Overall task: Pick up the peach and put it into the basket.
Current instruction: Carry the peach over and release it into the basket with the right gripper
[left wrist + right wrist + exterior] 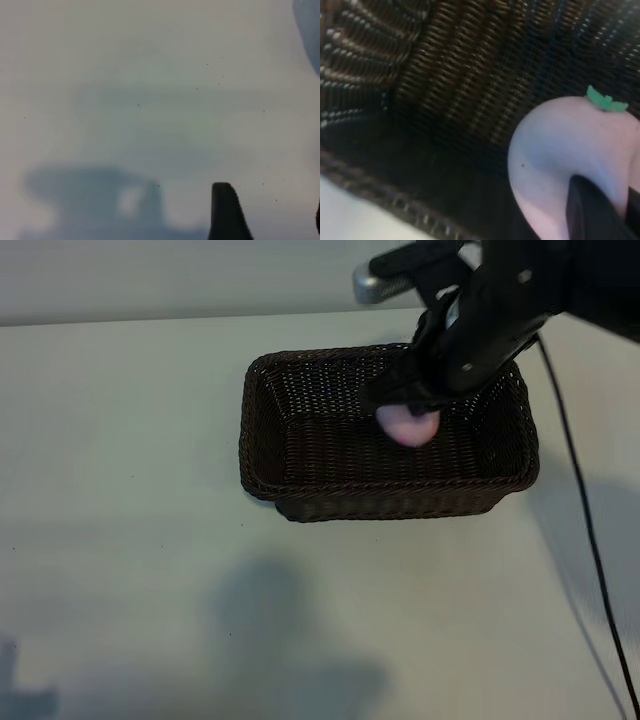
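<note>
the right gripper (408, 412) pinches the peach (407, 427) tight, up over the inside of the basket (262, 455). the left gripper (270, 215) waits, fingers apart.

A lab-like test bench: plain pale table (130, 540) (bare all round), black cable (590, 540).

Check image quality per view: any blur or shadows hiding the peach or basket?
Exterior view: peach smeared, right gripper a dark silhouette over the basket, soft shadows on the table. Right wrist view: peach sharp enough, weave soft. Left wrist view: only hazy table and shadow.
</note>
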Available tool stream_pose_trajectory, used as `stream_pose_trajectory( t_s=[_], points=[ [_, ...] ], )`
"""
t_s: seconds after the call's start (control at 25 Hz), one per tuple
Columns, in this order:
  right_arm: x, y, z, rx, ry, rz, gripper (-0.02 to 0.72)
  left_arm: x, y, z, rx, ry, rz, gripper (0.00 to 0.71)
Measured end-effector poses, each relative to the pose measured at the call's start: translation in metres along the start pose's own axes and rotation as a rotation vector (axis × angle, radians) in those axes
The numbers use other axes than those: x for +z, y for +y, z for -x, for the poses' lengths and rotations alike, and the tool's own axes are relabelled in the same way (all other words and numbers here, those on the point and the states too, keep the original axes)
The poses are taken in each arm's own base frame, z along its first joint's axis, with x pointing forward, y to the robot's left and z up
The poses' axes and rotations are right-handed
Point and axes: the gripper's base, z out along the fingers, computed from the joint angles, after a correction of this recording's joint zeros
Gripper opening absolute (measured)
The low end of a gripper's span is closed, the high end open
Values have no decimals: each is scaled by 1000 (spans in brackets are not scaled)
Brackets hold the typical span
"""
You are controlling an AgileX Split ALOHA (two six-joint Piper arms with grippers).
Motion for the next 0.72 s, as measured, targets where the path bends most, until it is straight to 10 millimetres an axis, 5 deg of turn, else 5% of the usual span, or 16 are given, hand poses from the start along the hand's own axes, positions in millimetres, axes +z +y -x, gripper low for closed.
stream_pose_trajectory(
  t_s=[0.28,0.48,0.6,0.72],
  points=[
    [66,-4,-6,-2,79,-12,47,0,0,0,0,0,0,437],
    [81,-5,-7,-5,83,-14,68,0,0,0,0,0,0,437],
    [81,-5,-6,-6,79,-15,165,0,0,0,0,0,0,437],
    [74,-4,0,-10,83,-15,362,0,0,0,0,0,0,437]
  ],
)
